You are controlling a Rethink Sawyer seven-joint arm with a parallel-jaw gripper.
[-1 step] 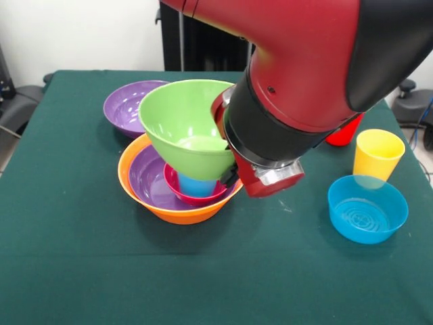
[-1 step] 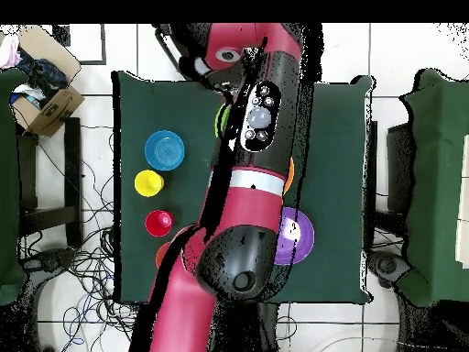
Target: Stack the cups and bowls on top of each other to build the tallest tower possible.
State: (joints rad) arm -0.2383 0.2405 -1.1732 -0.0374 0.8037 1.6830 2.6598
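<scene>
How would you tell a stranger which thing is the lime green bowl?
Find the big orange bowl near the middle of the green table; a purple bowl and a small pink-red bowl nest inside it. The lime green bowl is held tilted above the blue cup there, the highest bowl and the only green one.

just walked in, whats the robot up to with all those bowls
The red arm is at the tower: a large orange bowl holding a purple bowl, a pink-red bowl and a blue cup, with the lime green bowl held above it. Its gripper has that bowl by the rim. A yellow cup and blue bowl wait aside.
</scene>
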